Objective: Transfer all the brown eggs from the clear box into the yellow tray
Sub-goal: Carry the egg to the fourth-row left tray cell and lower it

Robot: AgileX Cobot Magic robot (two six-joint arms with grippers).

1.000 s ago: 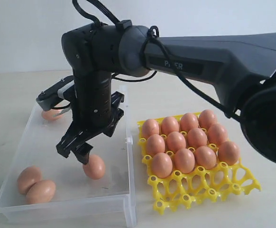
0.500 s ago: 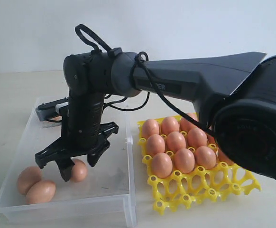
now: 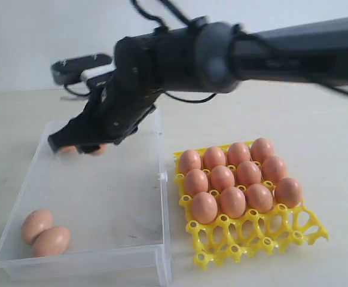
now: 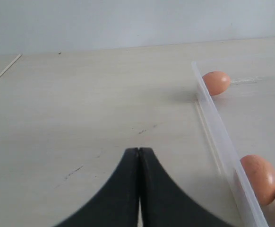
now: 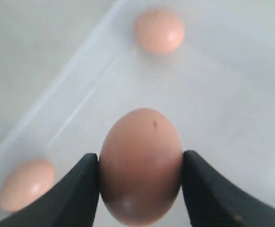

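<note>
My right gripper (image 5: 140, 161) is shut on one brown egg (image 5: 140, 135), with a black finger on each side of it. In the exterior view this gripper (image 3: 73, 144) hangs above the back left corner of the clear box (image 3: 102, 197), and the held egg is mostly hidden behind the fingers. Two brown eggs (image 3: 45, 233) lie together in the box's front left corner. The yellow tray (image 3: 258, 239) stands right of the box with several brown eggs (image 3: 222, 178) in its back rows. My left gripper (image 4: 139, 153) is shut and empty over the bare table beside the box wall (image 4: 222, 142).
The tray's front row of cups (image 3: 240, 245) holds nothing. The right arm (image 3: 269, 54) stretches across the scene above the tray and box. A small latch tab (image 3: 162, 177) sticks out from the box wall toward the tray. Pale tabletop surrounds both containers.
The right gripper came down on a loose egg in the box, closed on it and lifted it up toward the back left. That egg's place on the box floor is now bare.
</note>
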